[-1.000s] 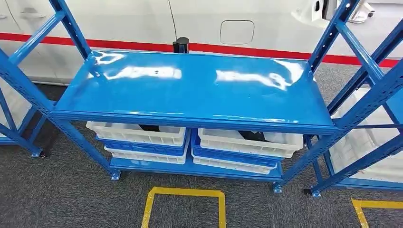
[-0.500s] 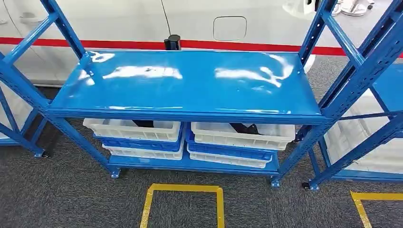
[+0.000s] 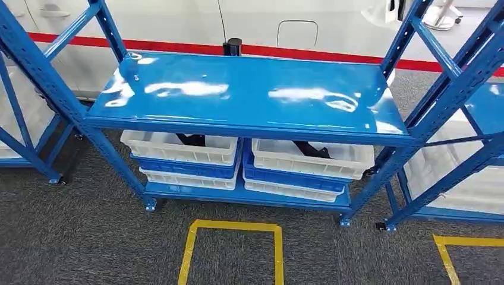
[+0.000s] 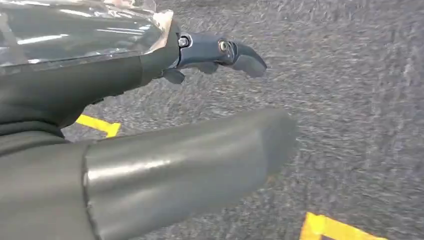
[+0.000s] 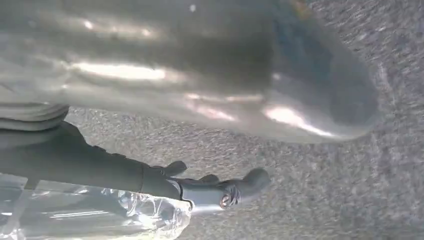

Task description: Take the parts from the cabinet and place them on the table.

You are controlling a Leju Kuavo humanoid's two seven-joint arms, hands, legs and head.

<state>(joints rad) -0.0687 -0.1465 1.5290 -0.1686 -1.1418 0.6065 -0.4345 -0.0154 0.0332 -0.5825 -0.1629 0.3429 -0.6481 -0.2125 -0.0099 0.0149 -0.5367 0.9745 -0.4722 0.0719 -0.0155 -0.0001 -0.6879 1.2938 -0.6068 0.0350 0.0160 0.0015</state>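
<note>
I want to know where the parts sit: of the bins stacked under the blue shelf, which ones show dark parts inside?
The two top white bins: the left top bin and the right top bin each show a dark part. The blue and white bins beneath are covered.

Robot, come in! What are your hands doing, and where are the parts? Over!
Left hand and right hand open, holding nothing, above carpet. Dark parts sit in white bins on the cabinet's low shelf. Top shelf overhangs them.
</note>
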